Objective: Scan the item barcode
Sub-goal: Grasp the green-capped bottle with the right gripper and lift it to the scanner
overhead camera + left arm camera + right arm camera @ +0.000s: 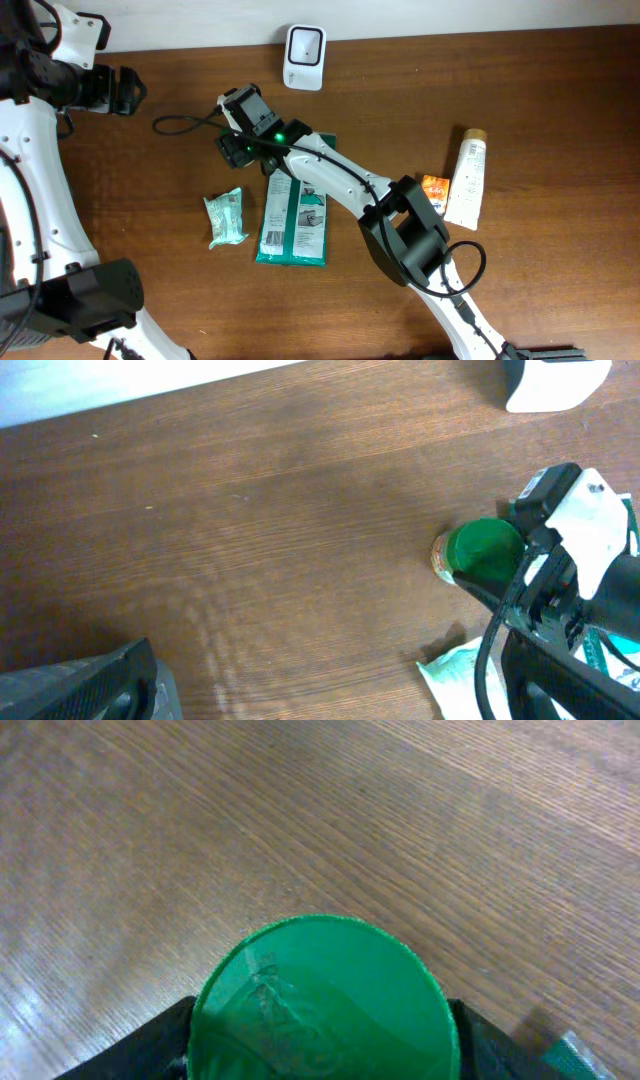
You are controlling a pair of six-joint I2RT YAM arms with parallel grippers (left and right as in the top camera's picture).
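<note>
A jar with a green lid (320, 1000) fills the bottom of the right wrist view. My right gripper (322, 1038) has a black finger at each side of the lid, and it is still closing on the jar. From the left wrist view the same lid (485, 550) shows at the tip of the right arm, just above the wood. In the overhead view the right gripper (241, 127) covers the jar. A white scanner (304, 56) stands at the table's back edge. My left gripper (133, 90) hangs open at the far left, holding nothing; one of its fingers (80, 682) shows.
A green wipes pack (293, 220) lies under the right arm, with a small pale green packet (226, 217) to its left. A white tube (467, 178) and an orange packet (434, 190) lie at the right. A black cable (185, 124) loops left of the right gripper.
</note>
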